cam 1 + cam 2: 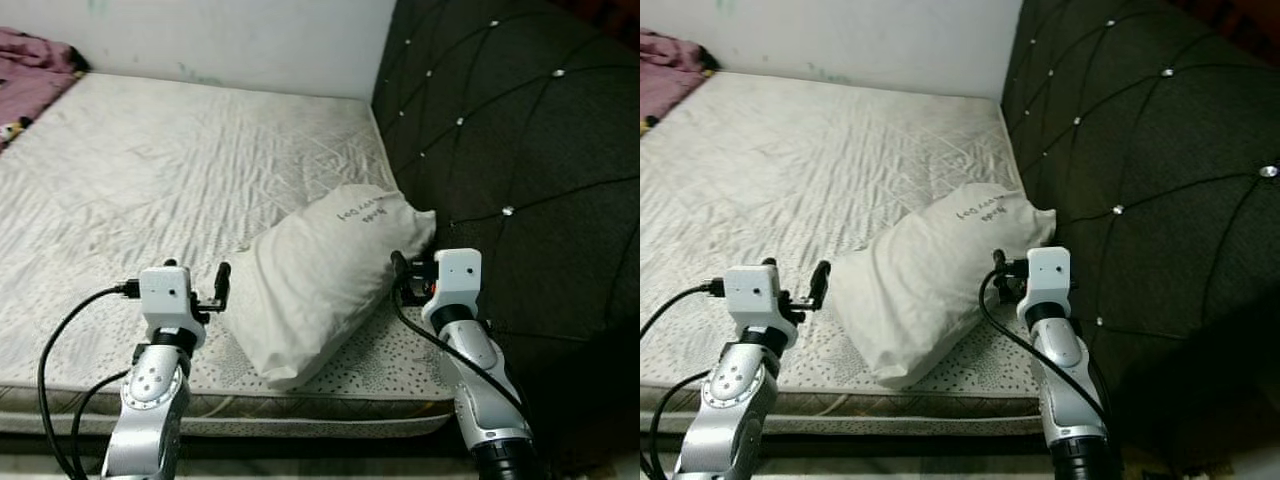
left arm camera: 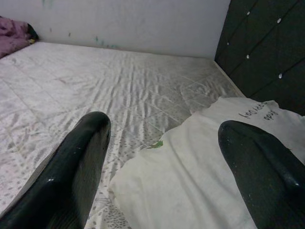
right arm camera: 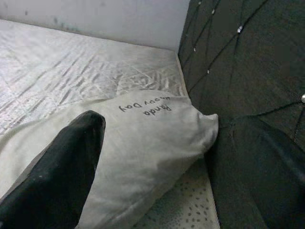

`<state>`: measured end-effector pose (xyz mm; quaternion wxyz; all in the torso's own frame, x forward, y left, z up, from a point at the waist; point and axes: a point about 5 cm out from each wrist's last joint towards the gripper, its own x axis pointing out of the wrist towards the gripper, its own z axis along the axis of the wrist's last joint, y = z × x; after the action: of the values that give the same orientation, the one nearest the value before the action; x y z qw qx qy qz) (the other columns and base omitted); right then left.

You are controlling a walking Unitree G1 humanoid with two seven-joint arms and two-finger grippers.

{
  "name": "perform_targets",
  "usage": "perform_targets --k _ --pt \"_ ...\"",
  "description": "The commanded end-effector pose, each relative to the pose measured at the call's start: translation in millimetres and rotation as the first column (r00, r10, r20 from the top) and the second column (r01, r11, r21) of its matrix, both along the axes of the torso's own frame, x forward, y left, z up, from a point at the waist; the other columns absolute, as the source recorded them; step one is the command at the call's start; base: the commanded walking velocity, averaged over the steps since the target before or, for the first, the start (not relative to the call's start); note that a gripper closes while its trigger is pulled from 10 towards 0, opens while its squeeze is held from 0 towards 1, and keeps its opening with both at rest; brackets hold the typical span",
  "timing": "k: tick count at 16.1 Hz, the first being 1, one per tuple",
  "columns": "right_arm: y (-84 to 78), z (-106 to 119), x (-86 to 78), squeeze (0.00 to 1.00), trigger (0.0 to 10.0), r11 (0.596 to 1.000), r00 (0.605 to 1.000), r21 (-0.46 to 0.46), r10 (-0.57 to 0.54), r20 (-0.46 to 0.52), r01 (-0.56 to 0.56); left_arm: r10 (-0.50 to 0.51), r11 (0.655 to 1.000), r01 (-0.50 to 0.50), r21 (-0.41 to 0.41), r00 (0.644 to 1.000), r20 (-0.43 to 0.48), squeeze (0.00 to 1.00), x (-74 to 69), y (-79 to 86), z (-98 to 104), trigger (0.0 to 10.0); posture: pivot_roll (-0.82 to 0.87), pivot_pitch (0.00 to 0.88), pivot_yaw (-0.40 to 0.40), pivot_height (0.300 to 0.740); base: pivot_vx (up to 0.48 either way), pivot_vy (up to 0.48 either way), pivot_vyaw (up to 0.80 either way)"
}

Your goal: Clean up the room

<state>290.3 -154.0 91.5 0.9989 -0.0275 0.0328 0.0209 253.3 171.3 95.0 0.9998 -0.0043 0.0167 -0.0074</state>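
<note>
The white pillow [image 1: 325, 278] lies askew on the mattress [image 1: 150, 180], its far corner against the dark headboard [image 1: 520, 150]. My left gripper [image 1: 222, 285] and right gripper [image 1: 398, 272] flank it, both spread. I judge the step is to grasp each end; I should close on bunched fabric, evenly, and lift together.

Dark tufted headboard [image 1: 520, 140] — studded, white wall [image 1: 240, 40] behind
</note>
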Motion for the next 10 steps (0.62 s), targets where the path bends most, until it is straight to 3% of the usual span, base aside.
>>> perform_targets --k 1,3,7,10 --pt "-3.8 1 1.1 0.00 10.0 1.000 1.000 0.001 -0.008 -0.006 0.008 -0.015 1.000 0.015 -0.010 1.000 -0.002 0.00 0.6 -2.3 1 10.0 0.08 0.000 -0.077 0.740 0.000 0.000 -0.80" --pt "-3.7 2 0.6 0.00 10.0 1.000 1.000 0.004 -0.008 -0.003 0.008 -0.007 1.000 0.007 -0.007 1.000 -0.002 0.00 -0.2 -1.7 1 10.0 0.08 0.000 -0.076 0.740 0.000 0.000 -0.80" --pt "-0.3 7 -0.2 0.00 10.0 1.000 1.000 0.027 0.002 0.018 -0.003 0.039 0.999 -0.039 0.005 0.999 0.004 0.00 -3.2 3.4 3 10.0 0.08 0.000 -0.073 0.740 0.000 0.000 0.00" --pt "3.7 16 -2.3 0.00 10.0 0.997 0.999 0.081 -0.016 0.033 0.013 0.126 0.992 -0.127 0.016 0.992 0.031 0.00 -9.1 13.2 9 10.0 0.08 0.005 -0.072 0.740 0.000 0.000 0.00"
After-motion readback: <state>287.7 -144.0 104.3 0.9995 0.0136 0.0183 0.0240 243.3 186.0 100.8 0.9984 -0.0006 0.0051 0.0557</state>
